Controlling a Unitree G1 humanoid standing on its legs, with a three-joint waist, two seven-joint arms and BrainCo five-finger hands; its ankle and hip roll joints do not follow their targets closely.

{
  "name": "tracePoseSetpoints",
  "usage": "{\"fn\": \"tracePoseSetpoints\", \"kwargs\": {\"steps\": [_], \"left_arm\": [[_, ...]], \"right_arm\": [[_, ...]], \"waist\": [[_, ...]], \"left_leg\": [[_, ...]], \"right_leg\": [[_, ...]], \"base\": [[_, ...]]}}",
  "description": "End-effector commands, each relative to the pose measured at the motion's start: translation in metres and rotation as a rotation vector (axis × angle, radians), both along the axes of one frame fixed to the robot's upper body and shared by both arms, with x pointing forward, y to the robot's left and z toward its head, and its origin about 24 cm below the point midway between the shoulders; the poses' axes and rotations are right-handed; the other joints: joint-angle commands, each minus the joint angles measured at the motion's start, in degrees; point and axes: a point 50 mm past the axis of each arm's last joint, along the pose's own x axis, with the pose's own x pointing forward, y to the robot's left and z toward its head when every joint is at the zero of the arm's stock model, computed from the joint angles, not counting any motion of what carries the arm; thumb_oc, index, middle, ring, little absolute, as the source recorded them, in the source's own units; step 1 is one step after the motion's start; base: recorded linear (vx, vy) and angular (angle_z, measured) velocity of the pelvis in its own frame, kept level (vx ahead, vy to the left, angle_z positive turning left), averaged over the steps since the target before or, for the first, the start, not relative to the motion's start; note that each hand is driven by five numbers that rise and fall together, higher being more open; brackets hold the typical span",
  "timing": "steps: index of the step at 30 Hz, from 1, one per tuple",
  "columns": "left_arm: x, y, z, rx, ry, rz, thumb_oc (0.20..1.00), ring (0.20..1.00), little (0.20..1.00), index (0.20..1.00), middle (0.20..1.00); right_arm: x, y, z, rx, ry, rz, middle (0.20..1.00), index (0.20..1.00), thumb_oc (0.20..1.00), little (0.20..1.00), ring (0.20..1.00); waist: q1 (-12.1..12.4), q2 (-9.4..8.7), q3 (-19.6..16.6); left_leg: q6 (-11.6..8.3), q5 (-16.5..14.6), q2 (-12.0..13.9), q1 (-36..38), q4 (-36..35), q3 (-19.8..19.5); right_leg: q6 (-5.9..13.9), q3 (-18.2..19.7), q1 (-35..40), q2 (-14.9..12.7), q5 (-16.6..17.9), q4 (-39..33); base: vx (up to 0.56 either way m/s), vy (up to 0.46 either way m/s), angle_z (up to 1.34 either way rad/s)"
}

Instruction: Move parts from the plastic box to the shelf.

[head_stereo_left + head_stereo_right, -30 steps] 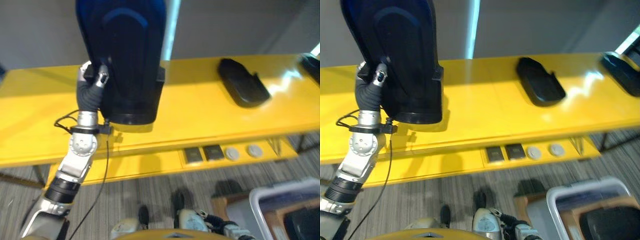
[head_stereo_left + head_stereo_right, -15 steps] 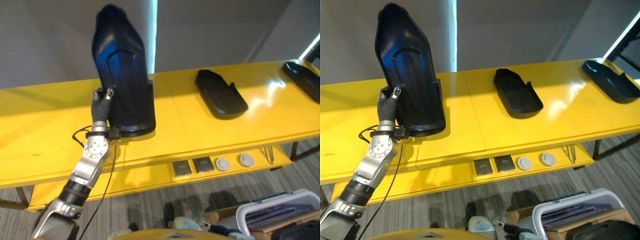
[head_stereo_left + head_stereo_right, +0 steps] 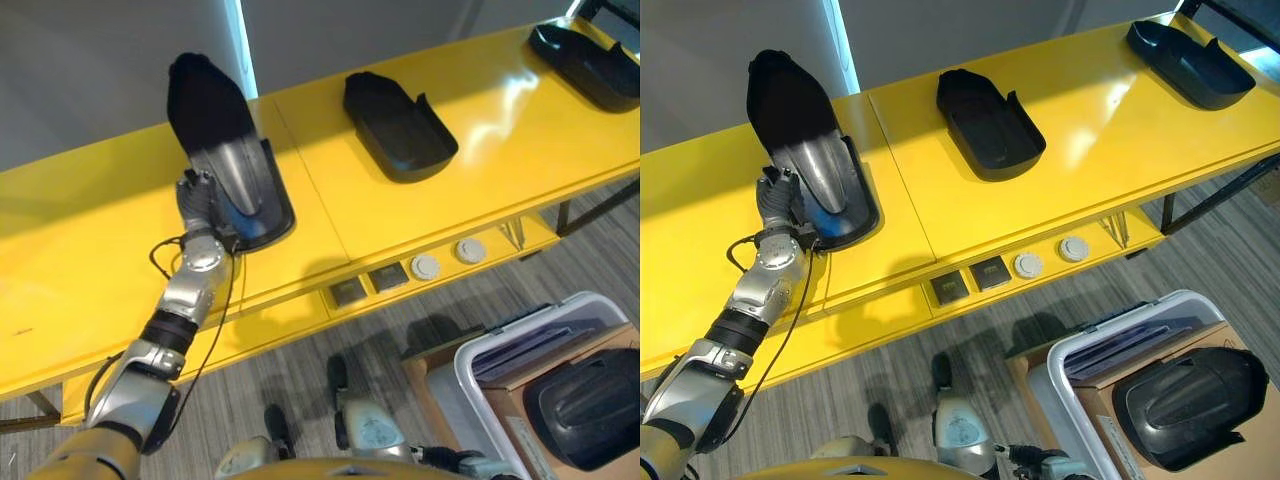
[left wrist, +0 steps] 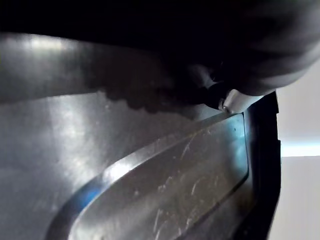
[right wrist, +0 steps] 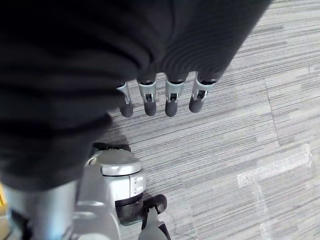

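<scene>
On the yellow shelf [image 3: 80,260], a long black moulded part [image 3: 222,150] leans back with its wide end down. My left hand [image 3: 194,198] grips the part's left rim, fingers curled on it. The left wrist view has the part's glossy inside [image 4: 150,175] up close, with a fingertip [image 4: 227,101] on its rim. On the floor at the lower right stands the white plastic box [image 3: 478,362], and in it lies another black part [image 3: 590,405]. My right hand [image 5: 160,97] hangs over the floor, fingers straight and holding nothing.
Two more black parts lie on the shelf, one in the middle [image 3: 398,125] and one at the far right [image 3: 590,62]. A row of sockets [image 3: 405,278] sits under the shelf's front edge. A brown cardboard liner [image 3: 1090,400] sits inside the plastic box.
The part has gone from upright to leaning low on the shelf, my left hand still on it. The camera has pulled back, bringing more of the plastic box into view.
</scene>
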Motion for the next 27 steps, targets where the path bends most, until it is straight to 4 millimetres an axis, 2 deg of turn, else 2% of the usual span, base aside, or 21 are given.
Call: {"fn": "tracePoseSetpoints", "kwargs": {"steps": [1,5,7,14,22,23,25,26,27], "left_arm": [[0.012,0.022,0.019,0.053,-0.002,0.121,0.200,0.200,0.200,0.200,0.200],[0.011,0.030,0.013,0.065,0.048,0.118,0.200,0.200,0.200,0.200,0.200],[0.008,0.037,0.003,0.086,0.104,0.090,0.200,0.200,0.200,0.200,0.200],[0.003,0.041,-0.020,0.135,0.230,-0.006,0.200,0.200,0.200,0.200,0.200],[0.003,0.047,-0.027,0.122,0.285,-0.006,0.200,0.200,0.200,0.200,0.200],[0.001,0.048,-0.029,0.104,0.291,0.011,0.322,0.322,0.322,0.322,0.322],[0.000,0.048,-0.032,0.099,0.295,0.025,0.445,0.445,0.445,0.445,0.445],[-0.001,0.049,-0.036,0.086,0.299,0.030,0.667,0.667,0.667,0.667,0.667],[-0.001,0.049,-0.036,0.086,0.298,0.034,1.000,1.000,1.000,1.000,1.000]], "right_arm": [[0.002,0.007,-0.001,0.023,0.007,0.030,1.000,1.000,1.000,1.000,1.000],[0.003,0.004,0.000,0.015,0.008,0.033,1.000,1.000,1.000,1.000,1.000],[0.004,0.001,0.001,0.003,0.010,0.032,1.000,1.000,1.000,1.000,1.000],[0.010,-0.001,0.003,0.010,-0.015,0.027,1.000,1.000,1.000,1.000,1.000],[0.018,0.003,0.004,0.017,-0.027,0.025,1.000,1.000,1.000,1.000,1.000],[0.018,0.003,0.004,0.017,-0.024,0.026,1.000,1.000,1.000,1.000,1.000],[0.017,0.004,0.003,0.016,-0.019,0.026,1.000,1.000,1.000,1.000,1.000],[0.017,0.006,0.003,0.016,-0.022,0.013,1.000,1.000,1.000,1.000,1.000],[0.017,0.005,0.003,0.016,-0.022,0.012,1.000,1.000,1.000,1.000,1.000]], "waist": [[-0.42,0.27,0.31],[-0.24,0.49,0.67],[0.08,0.73,1.02],[0.94,1.19,1.48],[1.54,1.42,1.79],[1.65,1.43,1.84],[1.77,1.41,1.88],[2.00,1.36,1.93],[2.03,1.35,1.95]], "left_leg": [[-3.45,1.66,4.81,-6.19,-1.38,-0.32],[-3.57,1.76,4.86,-6.25,-1.18,-0.44],[-3.67,1.85,4.92,-6.47,-0.90,-0.58],[-3.74,1.93,4.87,-6.89,-0.34,-0.91],[-3.66,1.95,4.79,-7.33,0.00,-1.20],[-3.66,1.94,4.75,-7.42,0.07,-1.33],[-3.63,1.93,4.71,-7.36,0.08,-1.48],[-3.59,1.82,4.67,-7.40,0.12,-1.66],[-3.59,1.81,4.66,-7.43,0.14,-1.73]], "right_leg": [[1.87,0.69,7.32,-1.33,-12.20,0.43],[1.86,0.57,7.39,-1.48,-12.24,0.43],[1.77,0.39,7.46,-1.64,-12.35,0.44],[1.60,-0.05,7.86,-1.91,-12.64,0.35],[1.56,-0.61,7.89,-2.23,-12.70,0.29],[1.55,-0.72,7.95,-2.29,-12.73,0.29],[1.53,-0.86,8.06,-2.32,-12.74,0.29],[1.51,-1.07,8.09,-2.43,-12.86,0.33],[1.50,-1.09,8.08,-2.44,-12.86,0.36]], "base": [[0.03,0.021,-0.12],[0.01,0.005,-0.02],[0.00,0.000,0.00],[0.02,0.008,0.01],[0.00,0.000,0.00],[0.00,0.000,0.00],[0.00,0.000,0.00],[0.02,-0.006,0.03],[0.00,-0.006,0.04]]}}
